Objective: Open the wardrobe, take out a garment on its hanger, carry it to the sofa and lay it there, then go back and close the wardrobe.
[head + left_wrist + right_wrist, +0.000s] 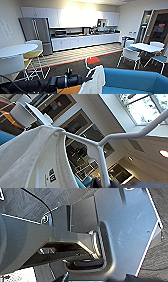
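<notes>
The white garment [96, 80] hangs from its thin white hanger [89, 65] just left of the blue sofa [132, 81], whose arm rises at the bottom right of the head view. My left arm comes in low from the left, and its gripper [83, 79] is shut on the hanger. In the left wrist view the hanger [100, 146] spreads wide and close, its bare shoulder running down into the left gripper [103, 184], with the garment [27, 159] draped over the other shoulder. The right wrist view shows grey robot parts above dark floor.
A round white table [15, 50] with chairs stands at the left, and a white table [146, 47] with chairs at the right. At the back are a steel fridge [37, 32] and a white kitchen counter [85, 40]. A red patch [93, 60] marks the floor ahead.
</notes>
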Robot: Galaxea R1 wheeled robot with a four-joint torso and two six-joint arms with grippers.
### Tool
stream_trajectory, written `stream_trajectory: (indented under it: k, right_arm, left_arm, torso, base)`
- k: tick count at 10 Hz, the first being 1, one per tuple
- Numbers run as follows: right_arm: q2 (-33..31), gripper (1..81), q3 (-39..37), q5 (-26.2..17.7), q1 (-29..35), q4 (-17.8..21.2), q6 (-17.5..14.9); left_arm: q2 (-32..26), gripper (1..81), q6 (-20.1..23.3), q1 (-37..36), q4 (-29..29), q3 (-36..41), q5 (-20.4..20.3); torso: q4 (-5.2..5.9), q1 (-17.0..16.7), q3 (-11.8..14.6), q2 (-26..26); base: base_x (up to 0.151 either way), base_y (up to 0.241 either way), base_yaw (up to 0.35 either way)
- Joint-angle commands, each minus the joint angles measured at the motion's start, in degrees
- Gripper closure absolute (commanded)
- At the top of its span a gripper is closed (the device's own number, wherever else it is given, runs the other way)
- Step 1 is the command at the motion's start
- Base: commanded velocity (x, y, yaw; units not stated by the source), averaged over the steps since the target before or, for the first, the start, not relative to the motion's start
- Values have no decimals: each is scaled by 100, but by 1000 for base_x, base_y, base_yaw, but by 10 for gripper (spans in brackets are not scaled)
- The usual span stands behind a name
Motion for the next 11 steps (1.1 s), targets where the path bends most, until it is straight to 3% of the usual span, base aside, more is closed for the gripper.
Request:
stream_trajectory:
  k: [1,11]
  right_arm:
    - [3,10,-24,-221,158,-42,-33]
    - [20,10,-50,-221,184,-42,-41]
  left_arm:
    - [-62,811,46,-830,123,236,-308]
    - [-132,811,55,-830,158,289,-255]
  torso:
    - [0,0,0,0]
    - [0,0,0,0]
  base:
    - [0,0,-228]
    - [0,0,-227]
